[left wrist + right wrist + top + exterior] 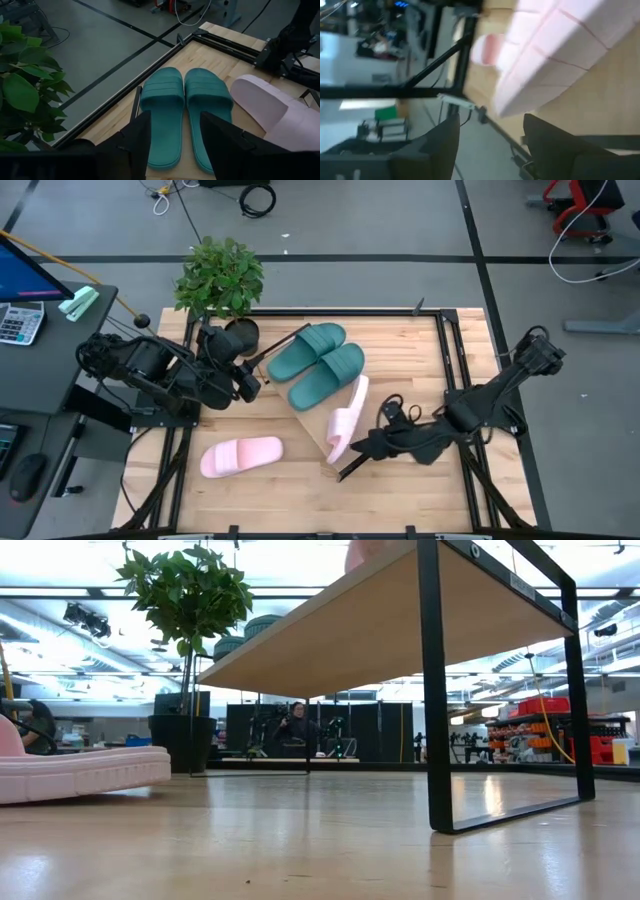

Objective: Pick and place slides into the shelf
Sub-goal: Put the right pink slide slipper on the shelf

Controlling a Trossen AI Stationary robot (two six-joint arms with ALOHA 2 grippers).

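Right gripper [352,452]: you had its fingers spread, nothing held, beside the tilted pink slide [347,420].
Left gripper [172,150]: spread, facing the teal slides [185,112].
Nearer: your right arm.

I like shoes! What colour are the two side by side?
Teal green slides, best seen in the left wrist view.

You see the shelf [322,442] lying aslant across the middle of the tabletop [400,490]. One pair of slides [317,363] sits side by side on its far end, touching each other. A third slide [347,418] lies on the near end, just beside the right tool [365,442]. The fourth slide [241,456] rests on the tabletop itself, left of the shelf. The potted plant [219,280] stands at the far left corner, with the left tool [252,383] near it.
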